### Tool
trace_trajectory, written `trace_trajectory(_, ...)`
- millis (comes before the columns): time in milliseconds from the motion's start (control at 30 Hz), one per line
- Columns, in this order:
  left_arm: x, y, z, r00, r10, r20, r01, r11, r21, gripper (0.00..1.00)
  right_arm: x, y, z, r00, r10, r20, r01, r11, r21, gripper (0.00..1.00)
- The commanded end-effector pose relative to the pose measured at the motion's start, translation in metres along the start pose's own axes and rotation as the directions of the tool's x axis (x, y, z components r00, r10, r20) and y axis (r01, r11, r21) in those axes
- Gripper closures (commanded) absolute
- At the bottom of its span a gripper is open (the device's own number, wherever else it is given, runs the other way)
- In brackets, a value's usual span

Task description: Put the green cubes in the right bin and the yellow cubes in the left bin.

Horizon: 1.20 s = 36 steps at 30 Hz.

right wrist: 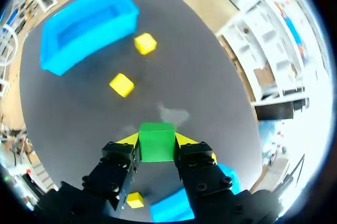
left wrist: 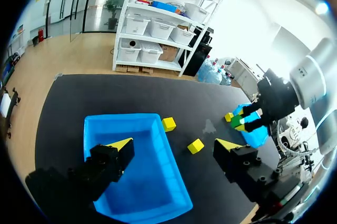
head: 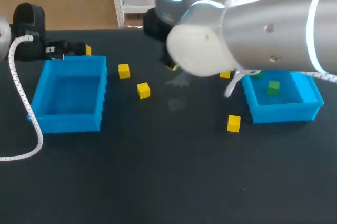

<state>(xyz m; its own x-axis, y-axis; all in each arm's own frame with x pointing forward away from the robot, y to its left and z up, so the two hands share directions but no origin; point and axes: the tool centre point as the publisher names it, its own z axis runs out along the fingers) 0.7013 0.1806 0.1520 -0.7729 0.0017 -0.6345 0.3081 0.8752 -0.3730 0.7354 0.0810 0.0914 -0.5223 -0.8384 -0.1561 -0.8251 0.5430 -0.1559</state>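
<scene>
My right gripper (right wrist: pixel 156 138) is shut on a green cube (right wrist: pixel 156 147) and holds it above the dark table, between the two bins. In the left wrist view that gripper (left wrist: pixel 243 122) and the green cube (left wrist: pixel 236 120) show in front of the right blue bin (left wrist: pixel 256 135). Another green cube (head: pixel 273 87) lies inside the right bin (head: pixel 284 111). Yellow cubes (head: pixel 124 70) (head: pixel 143 90) lie right of the left blue bin (head: pixel 68 118); two more (head: pixel 234 123) (head: pixel 225 74) lie near the right bin. My left gripper (left wrist: pixel 174 145) stands open over the left bin's far edge, holding nothing.
My right arm (head: pixel 263 29) spans the back right of the table and hides most of its gripper in the head view. A white coiled cable (head: pixel 23 103) runs along the left bin's left side. The table's front half is bare black cloth.
</scene>
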Motion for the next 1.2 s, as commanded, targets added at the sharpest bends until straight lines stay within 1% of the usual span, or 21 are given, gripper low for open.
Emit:
trace_trajectory(33, 0.002, 0.003, 0.000, 1.000, 0.002, 0.007, -0.002, 1.000, 0.012, 0.00, 0.034, -0.019, -0.009, 0.994, 0.067, 0.088, -0.068, 0.998, 0.011, 1.00)
trace_trajectory(267, 0.002, 0.003, 0.000, 1.000, 0.002, 0.007, -0.002, 1.000, 0.012, 0.00, 0.070, -0.053, -0.022, 0.971, 0.209, 0.114, -0.214, 0.976, 0.029, 1.00)
trace_trajectory(433, 0.002, 0.003, 0.000, 1.000, 0.002, 0.007, -0.002, 1.000, 0.012, 0.00, 0.099, -0.078, -0.033, 0.939, 0.313, 0.139, -0.322, 0.946, 0.043, 1.00)
trace_trajectory(600, 0.002, 0.003, 0.000, 1.000, 0.002, 0.007, -0.002, 1.000, 0.012, 0.00, 0.132, -0.098, -0.039, 0.900, 0.407, 0.156, -0.419, 0.907, 0.052, 1.00)
trace_trajectory(800, 0.002, 0.003, 0.000, 1.000, 0.002, 0.007, -0.002, 1.000, 0.012, 0.00, 0.168, -0.110, -0.037, 0.856, 0.492, 0.159, -0.505, 0.862, 0.050, 1.00)
trace_trajectory(967, 0.002, 0.003, 0.000, 1.000, 0.002, 0.007, -0.002, 1.000, 0.012, 0.00, 0.197, -0.117, -0.030, 0.803, 0.573, 0.162, -0.586, 0.810, 0.039, 1.00)
trace_trajectory(1033, 0.002, 0.003, 0.000, 1.000, 0.002, 0.007, -0.002, 1.000, 0.012, 0.00, 0.206, -0.118, -0.026, 0.783, 0.600, 0.162, -0.612, 0.790, 0.030, 1.00)
trace_trajectory(1100, 0.002, 0.003, 0.000, 1.000, 0.002, 0.007, -0.002, 1.000, 0.012, 0.00, 0.214, -0.118, -0.022, 0.755, 0.633, 0.170, -0.644, 0.765, 0.008, 1.00)
trace_trajectory(1200, 0.002, 0.003, 0.000, 1.000, 0.002, 0.007, -0.002, 1.000, 0.012, 0.00, 0.224, -0.119, -0.016, 0.727, 0.666, 0.170, -0.675, 0.738, -0.002, 1.00)
